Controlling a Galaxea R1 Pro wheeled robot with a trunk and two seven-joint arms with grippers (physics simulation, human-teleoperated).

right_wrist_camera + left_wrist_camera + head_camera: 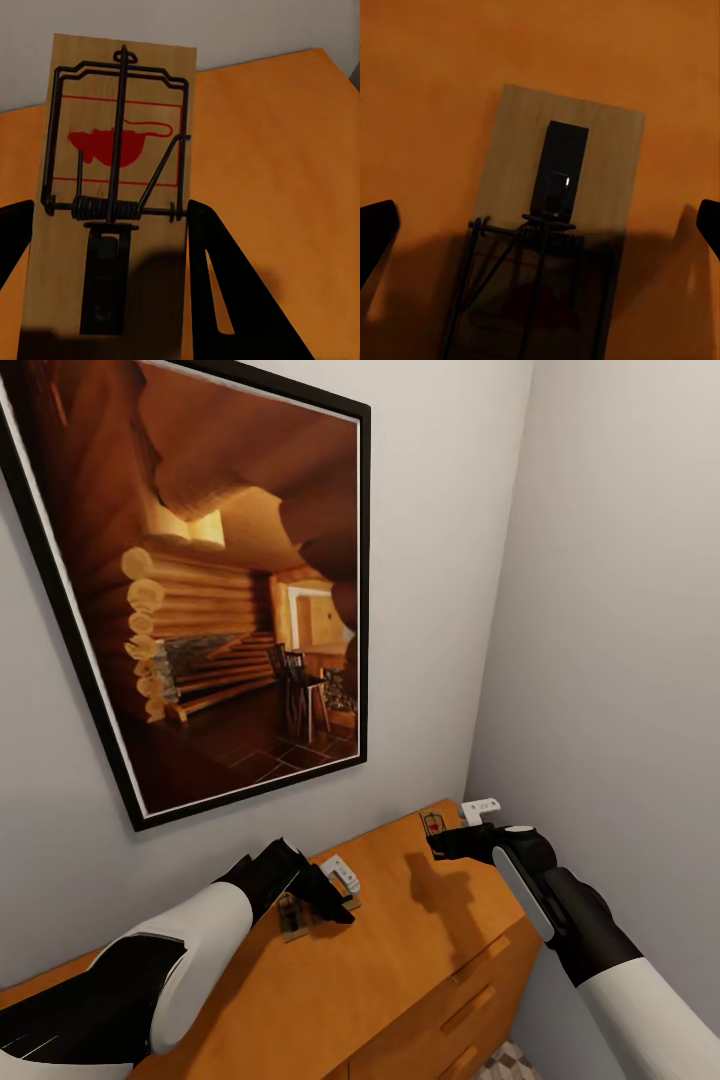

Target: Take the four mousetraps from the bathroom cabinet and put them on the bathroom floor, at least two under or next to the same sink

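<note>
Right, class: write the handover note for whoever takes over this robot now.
Left pincer: open, fingers wide either side of a mousetrap lying flat on the cabinet top.
Right pincer: fingers at both long edges of a second mousetrap; firm grip unclear.
Done: neither of these traps has left the cabinet.
Left: get all four onto the bathroom floor, two beside the sink.

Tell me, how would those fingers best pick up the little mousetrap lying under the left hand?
Probably by the two long edges of the mousetrap, coming straight down from above. It lies flat on the cabinet, so only its thin sides offer a grip, and its wire and spring sit on top. The left fingers already hang open on either side of the board, apart from it.
</note>
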